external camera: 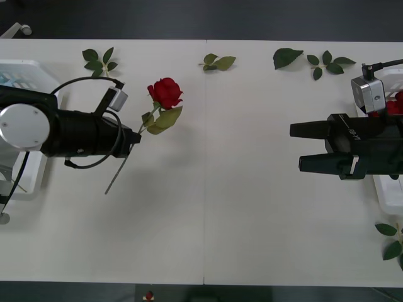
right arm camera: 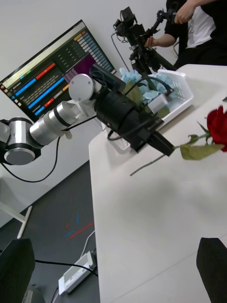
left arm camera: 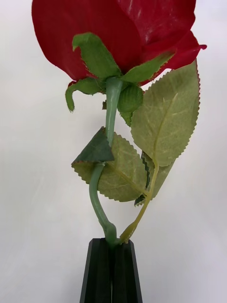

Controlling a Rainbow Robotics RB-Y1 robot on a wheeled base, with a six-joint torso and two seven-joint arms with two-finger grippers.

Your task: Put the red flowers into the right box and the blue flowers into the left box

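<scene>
Red flowers are my concern now — one rose [external camera: 165, 92] is held in the air above the table [external camera: 239, 201], in my left gripper [external camera: 135, 136]. My black fingers [left arm camera: 111, 272] are pressed together on the thin green stem [left arm camera: 100, 208], just below the leaves [left arm camera: 163, 118], and the bloom stands out beyond them toward the middle of the table. The lower stem hangs free behind the grip.

I judge this rose is very light and the stem is a bendy wire in plastic: it curves already at the pinch point. The petals are soft cloth, so I should never squeeze the bloom; the stem near the leaves is the right place to hold. A thin round stem can turn or slip between flat pads, so slow moves seem wiser.

My right gripper [external camera: 302, 148] waits at the right side, fingers spread wide and holding nothing, beside the right box [external camera: 385, 195]. The left box [right arm camera: 182, 97] with blue flowers [right arm camera: 142, 83] is behind my left arm.
</scene>
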